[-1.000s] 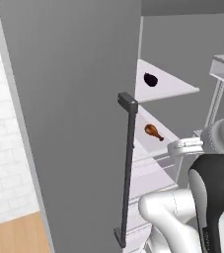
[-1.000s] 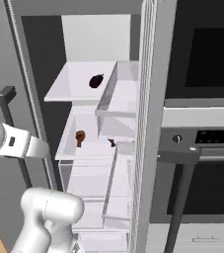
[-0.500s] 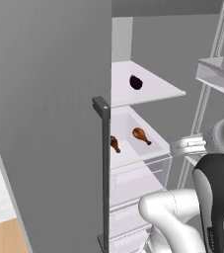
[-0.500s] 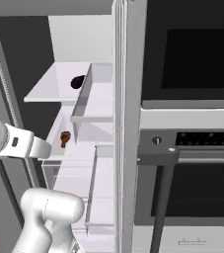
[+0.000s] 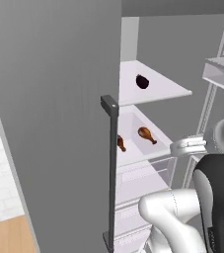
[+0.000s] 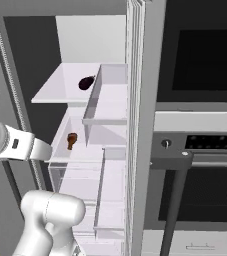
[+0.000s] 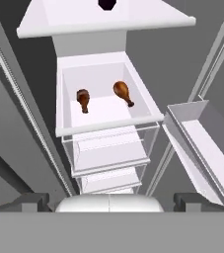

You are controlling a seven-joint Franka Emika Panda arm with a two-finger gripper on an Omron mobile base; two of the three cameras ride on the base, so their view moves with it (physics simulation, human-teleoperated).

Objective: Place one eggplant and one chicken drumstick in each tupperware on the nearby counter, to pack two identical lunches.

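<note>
2 chicken drumsticks [image 7: 83, 100] show in the drawer [image 7: 108, 129]; tool [image 7: 111, 201] fingers wide apart.

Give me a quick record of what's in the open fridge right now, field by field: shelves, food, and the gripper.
setting: open fridge beside a built-in oven
upper white shelf: one glossy dark purple eggplant
white drawer below: two reddish-brown chicken drumsticks, one on the hand view's left, one on its right, lying apart
gripper: dark fingertips wide apart, empty, short of the drawer
fridge door: swung open, dark bar handle
</note>
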